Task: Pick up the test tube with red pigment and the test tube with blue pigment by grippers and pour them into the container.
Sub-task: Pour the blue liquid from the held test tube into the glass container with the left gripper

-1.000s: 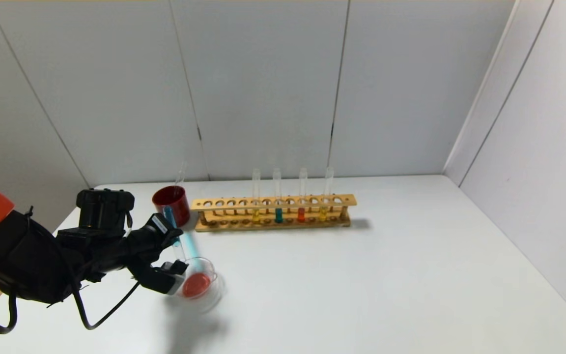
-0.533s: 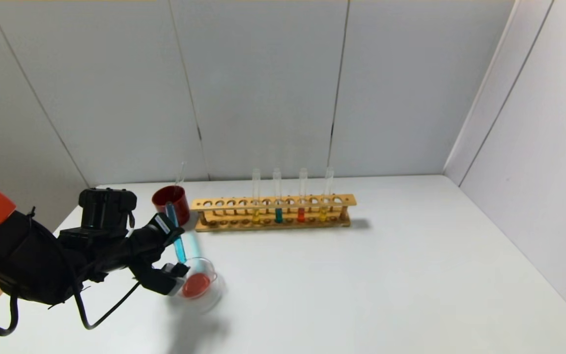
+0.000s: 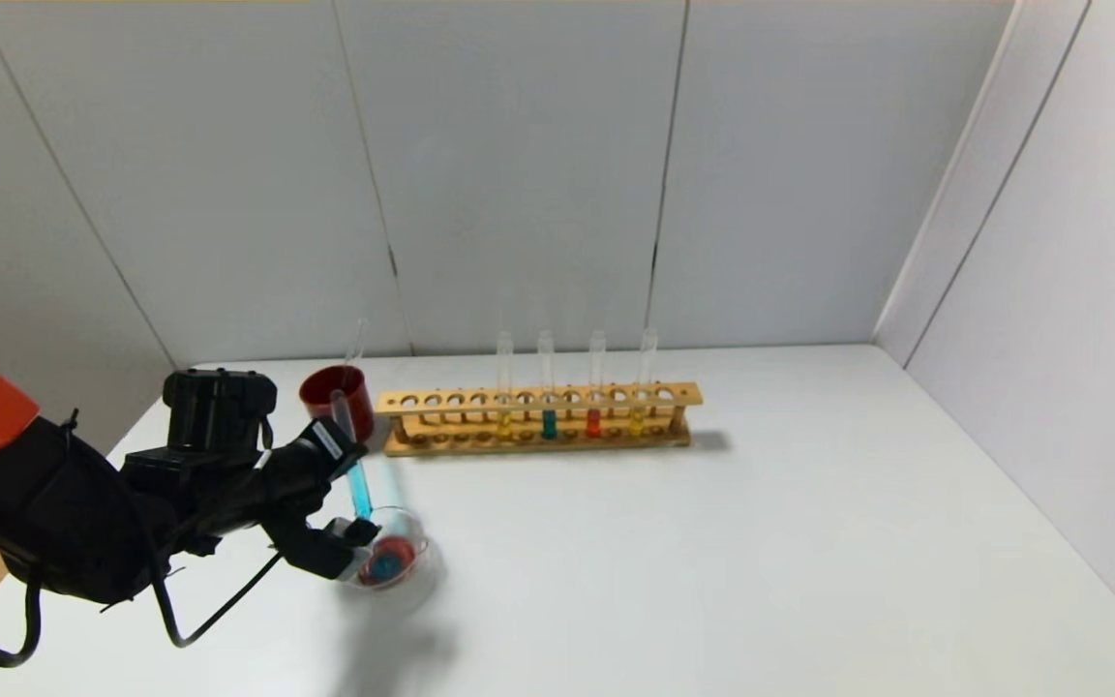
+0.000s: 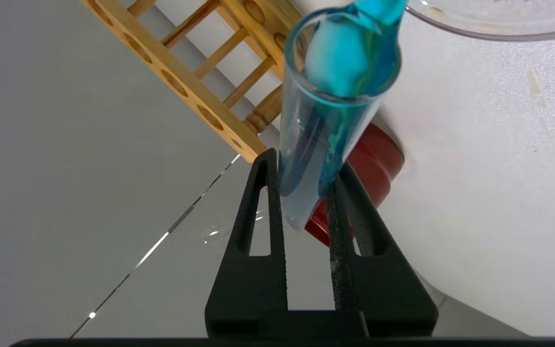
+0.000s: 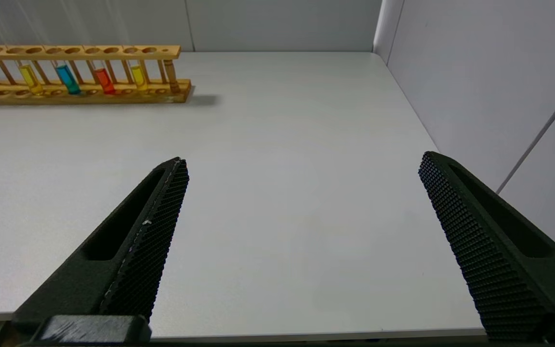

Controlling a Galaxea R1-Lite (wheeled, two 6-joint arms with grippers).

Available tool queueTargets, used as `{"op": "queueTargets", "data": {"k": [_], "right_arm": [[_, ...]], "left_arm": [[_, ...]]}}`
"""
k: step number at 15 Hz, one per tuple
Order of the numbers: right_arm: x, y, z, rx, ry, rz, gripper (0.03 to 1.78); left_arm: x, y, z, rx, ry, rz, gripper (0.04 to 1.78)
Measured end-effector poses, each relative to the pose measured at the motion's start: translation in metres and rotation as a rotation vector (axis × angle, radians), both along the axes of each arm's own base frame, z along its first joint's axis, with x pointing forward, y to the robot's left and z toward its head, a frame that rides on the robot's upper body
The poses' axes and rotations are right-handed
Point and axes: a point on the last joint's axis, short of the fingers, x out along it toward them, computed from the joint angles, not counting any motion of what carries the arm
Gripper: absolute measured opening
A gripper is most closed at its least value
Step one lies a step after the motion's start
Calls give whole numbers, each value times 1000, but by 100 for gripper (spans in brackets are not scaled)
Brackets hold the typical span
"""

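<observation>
My left gripper [image 3: 340,494] is shut on the test tube with blue pigment [image 3: 354,469], tipped mouth down over the container [image 3: 412,537]. Teal-blue liquid runs from the tube's mouth into the red liquid in this low glass dish. In the left wrist view the two fingers [image 4: 263,207] clamp the tube [image 4: 335,96] near its closed end, and the dish's rim [image 4: 489,24] shows just beyond the mouth. No tube with orange-red liquid is held. My right gripper [image 5: 301,164] is open and empty above the table's near right part.
A dark red cup [image 3: 337,402] with an empty clear tube [image 3: 356,344] stands just behind the left gripper. A wooden rack [image 3: 538,416] to its right holds two yellow tubes, a teal one and a red one [image 3: 593,421]. Walls close the back and right.
The left gripper has kept the blue tube tipped. The liquid ran down to the mouth and now falls into the dish, where blue shows in the red.
</observation>
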Motion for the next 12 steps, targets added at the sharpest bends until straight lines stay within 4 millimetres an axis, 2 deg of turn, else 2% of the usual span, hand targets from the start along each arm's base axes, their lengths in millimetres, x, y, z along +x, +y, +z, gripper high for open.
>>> {"op": "queueTargets", "data": {"k": [7,12], "right_arm": [[0,0,0,0,0,1,175],[0,0,0,0,0,0,175]], "left_arm": [[1,-2,2,43,-23,-28,30],[-1,-15,8,84,-93,-68,30]]}}
